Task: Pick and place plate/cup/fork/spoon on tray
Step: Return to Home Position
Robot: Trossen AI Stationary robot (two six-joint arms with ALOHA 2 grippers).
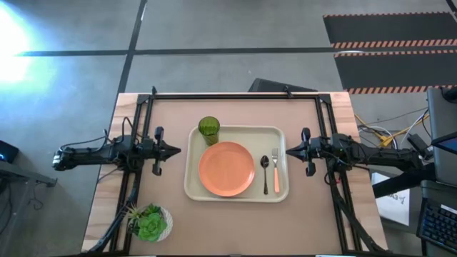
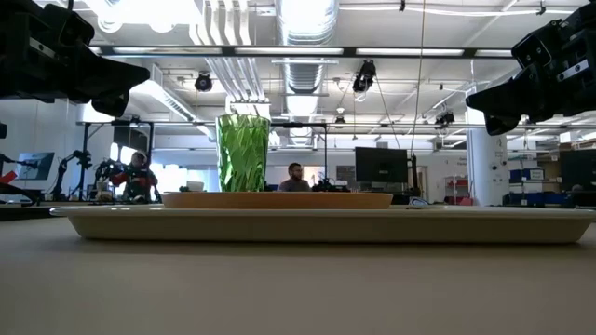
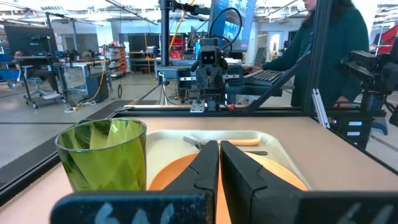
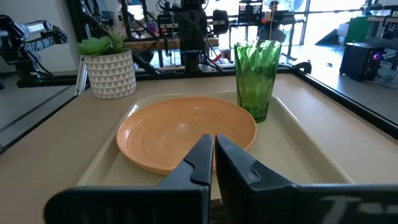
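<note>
Now, you see plant bowl (image 1: 149, 223) nearest, 7 o'clock of tray (image 1: 191, 187). Tray holds plate (image 1: 226, 168) at centre, spoon (image 1: 265, 171) and fork (image 1: 275, 170) at 3 o'clock, cup (image 1: 208, 130) at 11 o'clock. Left gripper (image 1: 177, 150) at 9 o'clock, right gripper (image 1: 288, 150) at 3 o'clock, both clenched, empty.

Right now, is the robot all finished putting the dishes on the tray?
It looks finished. The plate, cup, fork and spoon all sit on the tray. Nothing is in hand: the left pincer and right pincer are both shut and empty, one at each side of the tray. I see nothing left to move.
</note>
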